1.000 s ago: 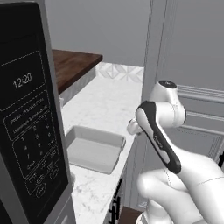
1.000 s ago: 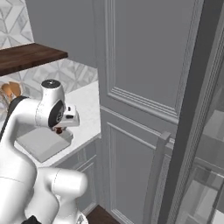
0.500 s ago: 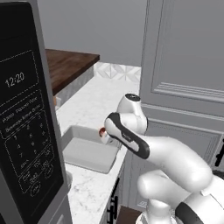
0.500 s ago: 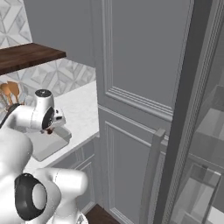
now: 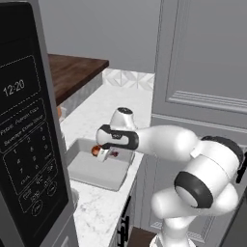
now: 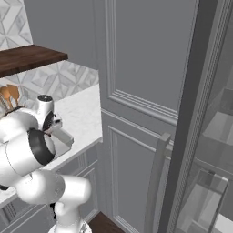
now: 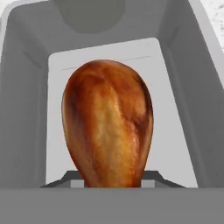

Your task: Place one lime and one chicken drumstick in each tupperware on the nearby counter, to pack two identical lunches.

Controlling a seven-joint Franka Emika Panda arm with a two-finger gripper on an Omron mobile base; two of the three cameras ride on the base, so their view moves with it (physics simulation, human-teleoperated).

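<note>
Between claw point(image 5: 107, 153) tips (over tupperware point(image 7: 188, 87)): drumstick point(image 7: 108, 124)

1 drumstick point(image 7: 107, 124), 1 tupperware point(image 5: 99, 171), 1 microwave point(image 5: 26, 144).

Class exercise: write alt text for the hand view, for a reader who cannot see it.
A glossy, golden-brown roasted chicken drumstick is held in the gripper, hanging over the pale floor of a shallow grey rectangular tupperware tray. The tray's raised walls frame it on all sides.
</note>
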